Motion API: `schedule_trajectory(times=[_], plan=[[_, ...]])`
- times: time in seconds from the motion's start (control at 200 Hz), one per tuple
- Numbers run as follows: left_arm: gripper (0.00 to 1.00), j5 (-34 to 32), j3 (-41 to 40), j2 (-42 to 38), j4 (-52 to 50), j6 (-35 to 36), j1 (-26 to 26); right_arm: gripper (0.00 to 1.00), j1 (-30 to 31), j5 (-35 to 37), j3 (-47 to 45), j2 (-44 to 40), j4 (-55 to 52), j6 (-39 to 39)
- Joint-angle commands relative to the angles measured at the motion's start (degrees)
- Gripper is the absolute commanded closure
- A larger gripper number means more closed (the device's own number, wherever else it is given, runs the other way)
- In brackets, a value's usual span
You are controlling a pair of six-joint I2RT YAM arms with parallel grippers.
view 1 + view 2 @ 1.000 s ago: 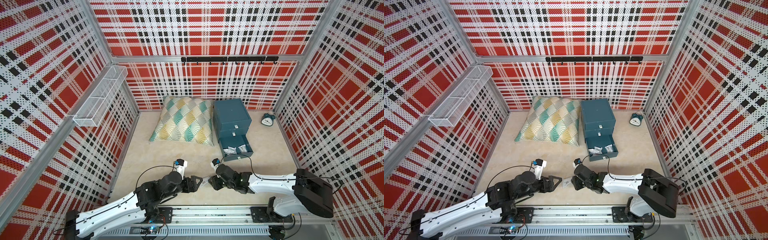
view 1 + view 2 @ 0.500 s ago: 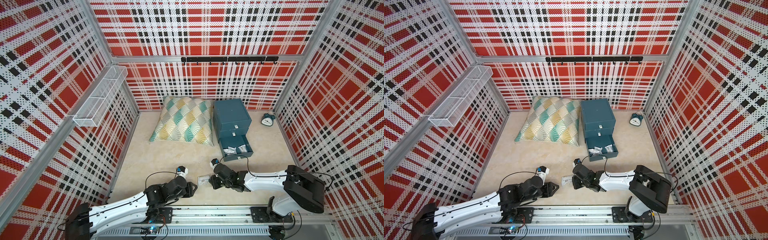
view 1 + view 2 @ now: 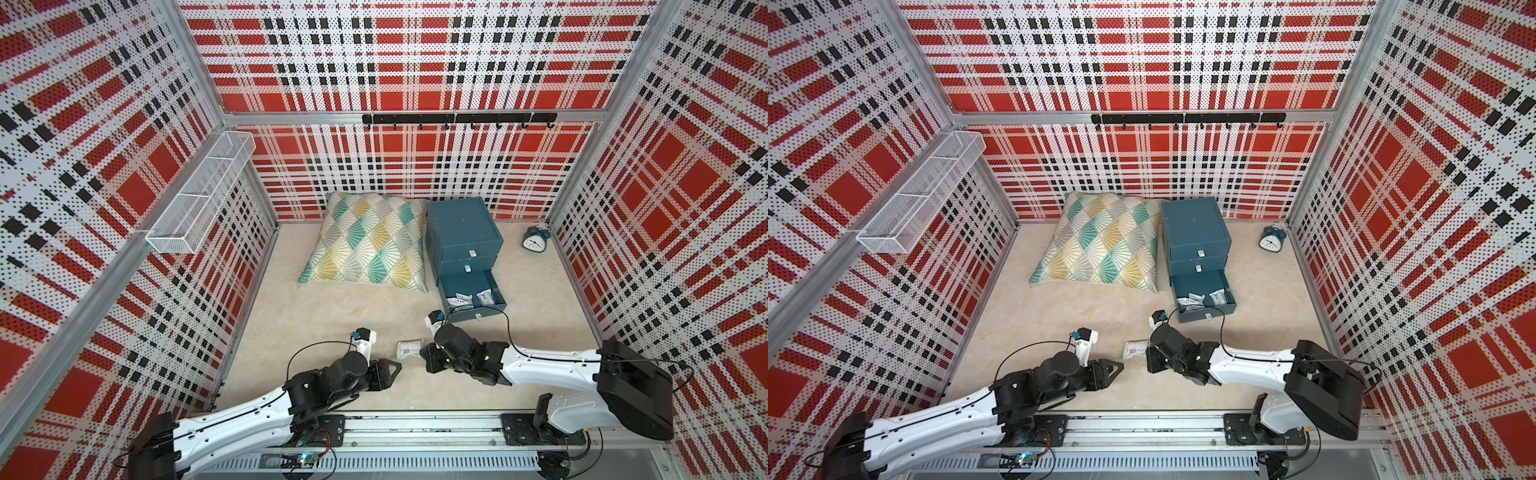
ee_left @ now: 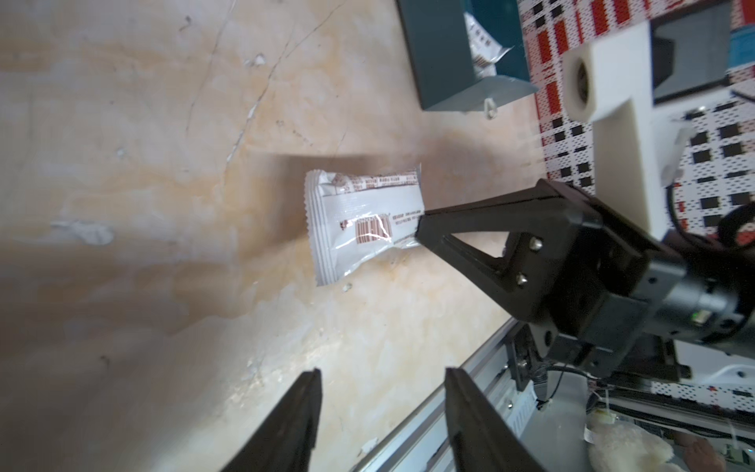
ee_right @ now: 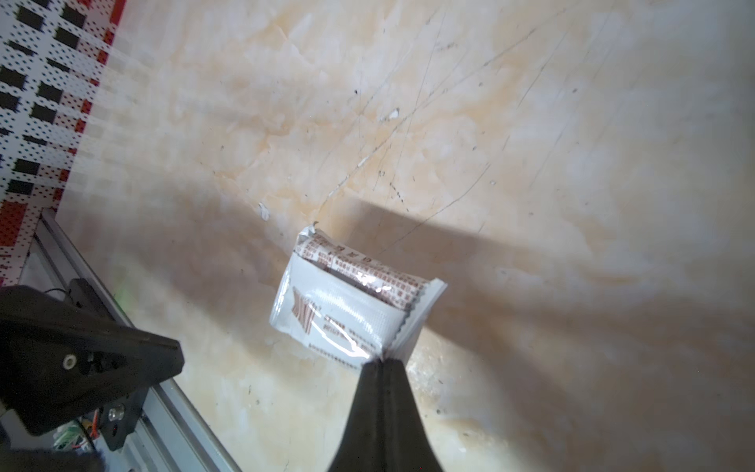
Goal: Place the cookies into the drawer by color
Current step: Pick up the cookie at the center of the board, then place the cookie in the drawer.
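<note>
Cookie status: one white cookie packet [image 3: 409,348] is sitting near the front edge of the table [image 3: 332,316], at about 6 o'clock from the table centre in both top views. Right gripper [image 5: 382,363] is gripping it: the fingers are pressing fully together on the crimped end seal, and the packet is sticking out from their tips at a tilt. Whether its free end is touching the table cannot be told. Left gripper [image 4: 380,372] is hovering at 7 o'clock from the packet, close but apart, with its fingers standing open and holding nothing. Drawer chest [image 3: 463,226] is standing at 1 o'clock from the packet, beside the patterned cushion [image 3: 368,241]. Its bottom drawer [image 3: 478,312] is standing pulled out — several white packets [image 3: 467,298] are lying inside — while the two upper drawers are sitting shut. A small alarm clock [image 3: 535,240] is standing at 3 o'clock from the chest.
</note>
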Motion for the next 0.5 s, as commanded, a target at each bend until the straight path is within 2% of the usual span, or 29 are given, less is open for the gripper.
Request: schedule_trajectory(times=[0.0, 0.115, 0.18, 0.321, 0.496], plan=[[0.33, 0.11, 3.66, -1.75, 3.16, 2.89, 0.47, 1.0, -0.46, 4.73, -0.47, -5.56, -3.0, 0.06], [0.16, -0.14, 6.33, -1.39, 4.05, 5.15, 0.36, 1.0, -1.59, 7.08, -0.23, -10.59, -5.44, -0.4], [0.0, -0.39, 8.08, -0.6, 4.69, 6.54, 0.31, 1.0, -2.64, 9.14, 0.07, -13.25, -7.16, -0.44], [0.01, -1.71, 10.69, 1.24, 7.11, 9.43, 0.03, 1.0, -5.46, 12.54, 0.8, -18.9, -11.23, -0.92], [0.01, -1.9, 14.27, 5.23, 9.74, 13.74, -0.13, 1.0, -12.75, 13.17, 0.2, -26.43, -14.78, -2.06]])
